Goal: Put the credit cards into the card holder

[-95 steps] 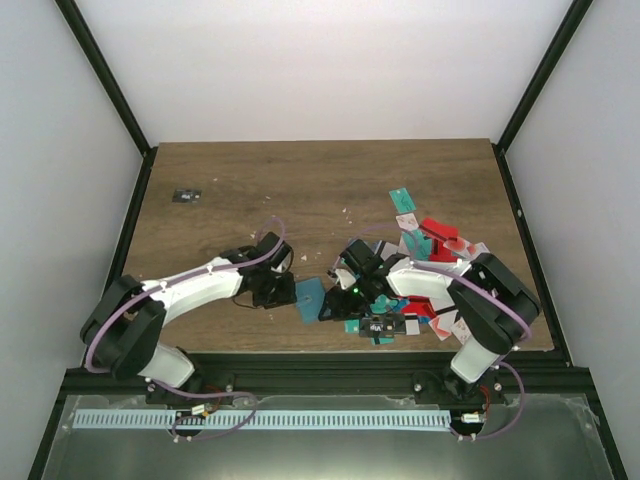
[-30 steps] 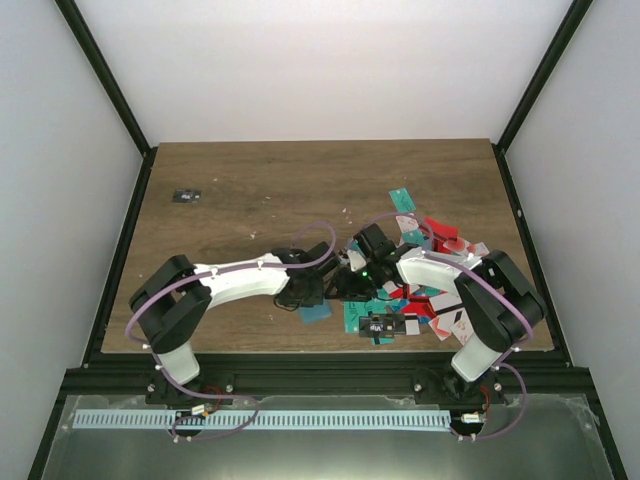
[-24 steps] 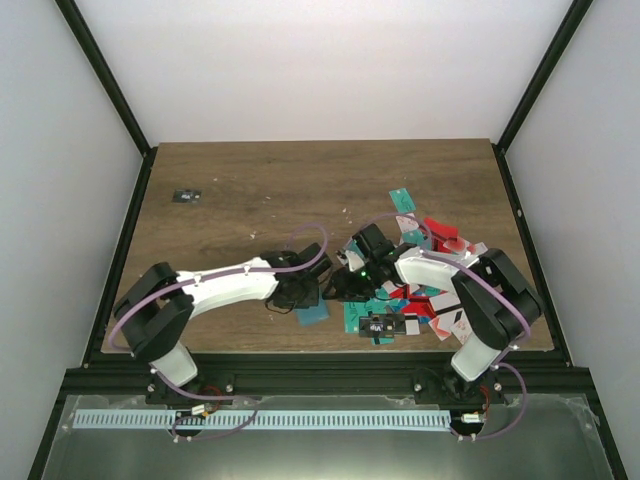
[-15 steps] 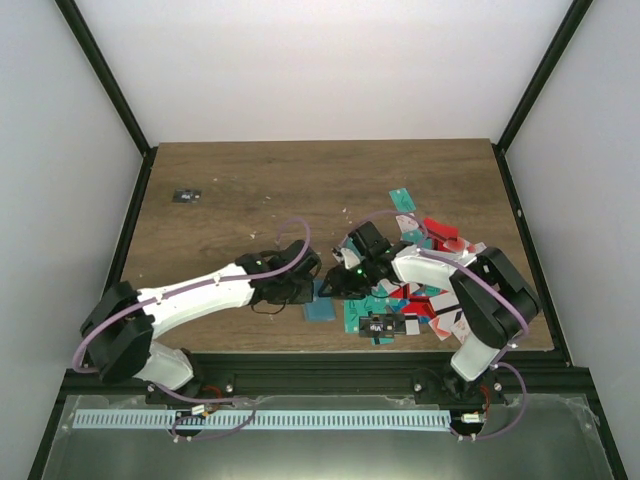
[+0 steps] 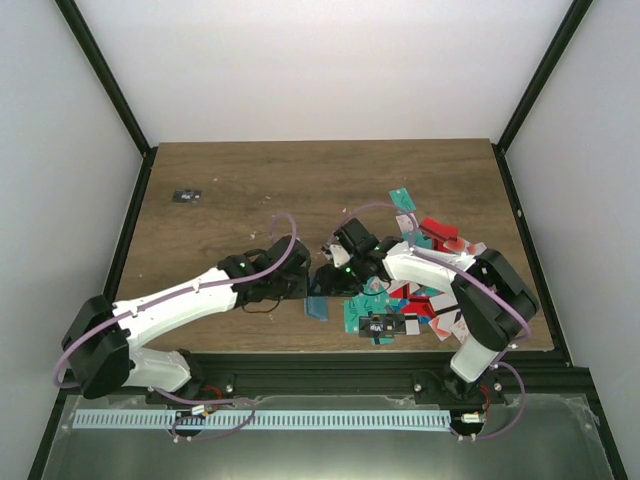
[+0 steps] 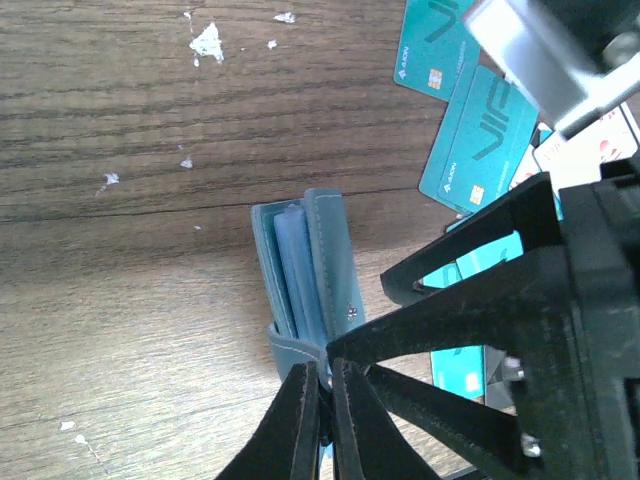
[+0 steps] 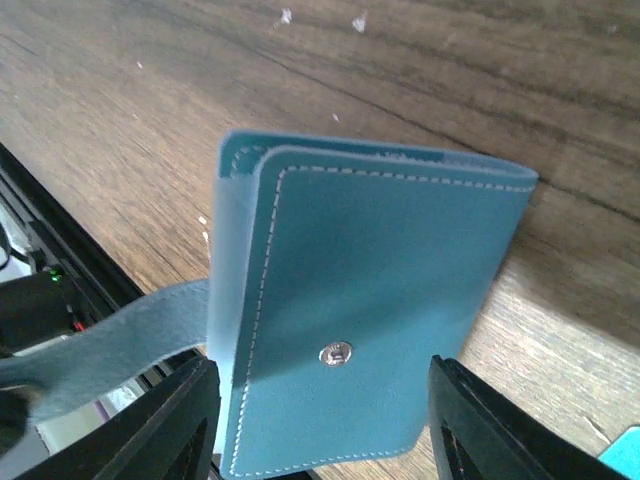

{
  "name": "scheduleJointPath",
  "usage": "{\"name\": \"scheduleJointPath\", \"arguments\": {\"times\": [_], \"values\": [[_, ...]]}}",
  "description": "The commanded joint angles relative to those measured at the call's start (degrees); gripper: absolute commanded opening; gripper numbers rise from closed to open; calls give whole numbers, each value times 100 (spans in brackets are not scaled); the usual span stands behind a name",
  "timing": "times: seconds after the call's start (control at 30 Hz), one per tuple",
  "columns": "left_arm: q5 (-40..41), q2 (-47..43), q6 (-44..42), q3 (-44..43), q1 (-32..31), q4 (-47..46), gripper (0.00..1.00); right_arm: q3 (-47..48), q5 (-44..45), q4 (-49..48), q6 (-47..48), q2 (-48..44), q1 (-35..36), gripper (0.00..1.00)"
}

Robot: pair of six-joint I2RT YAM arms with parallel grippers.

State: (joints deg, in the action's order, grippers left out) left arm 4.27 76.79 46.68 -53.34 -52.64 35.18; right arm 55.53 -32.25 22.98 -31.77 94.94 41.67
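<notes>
The card holder [image 6: 312, 262], a blue-grey stitched wallet with a metal snap, stands on edge on the wood, folded shut. My left gripper [image 6: 325, 400] is shut on its strap [image 7: 110, 335]. My right gripper [image 7: 320, 430] is open. Its fingers [image 7: 190, 420] stand on either side of the holder's snap face [image 7: 370, 300], with a sliver of wood showing beside the right one. From above, the holder [image 5: 318, 307] sits between the left gripper [image 5: 300, 288] and the right gripper [image 5: 328, 278]. The credit cards [image 5: 410, 300], mostly teal, lie in a heap to the right. Two teal ones [image 6: 480, 140] lie just beyond the holder.
A tiny black object with white marks [image 5: 186, 195] lies at the far left of the table [image 5: 260, 190]. White crumbs [image 6: 207, 42] dot the wood beyond the holder. The right arm's links hang over the card heap, hiding part of it.
Both grippers have risen a little. The right gripper's jaws have widened slightly around the holder.
</notes>
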Motion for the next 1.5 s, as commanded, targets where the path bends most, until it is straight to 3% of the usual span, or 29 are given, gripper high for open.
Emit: {"name": "scheduleJointPath", "arguments": {"times": [0.0,0.7,1.13,1.27,1.47], "values": [[20,-176,-53,77,19,-134,4,223,455,486,0,-109,137,59],[173,-481,-29,-227,21,235,4,492,1612,1246,161,-265,166,58],[46,-260,-718,-420,98,496,4,495,2147,1472,188,-266,141,58],[-181,-321,-998,-284,224,399,4,359,1875,1234,241,-529,135,58],[-714,-770,-1212,204,497,-101,4,-77,336,119,40,-774,139,58]]}}
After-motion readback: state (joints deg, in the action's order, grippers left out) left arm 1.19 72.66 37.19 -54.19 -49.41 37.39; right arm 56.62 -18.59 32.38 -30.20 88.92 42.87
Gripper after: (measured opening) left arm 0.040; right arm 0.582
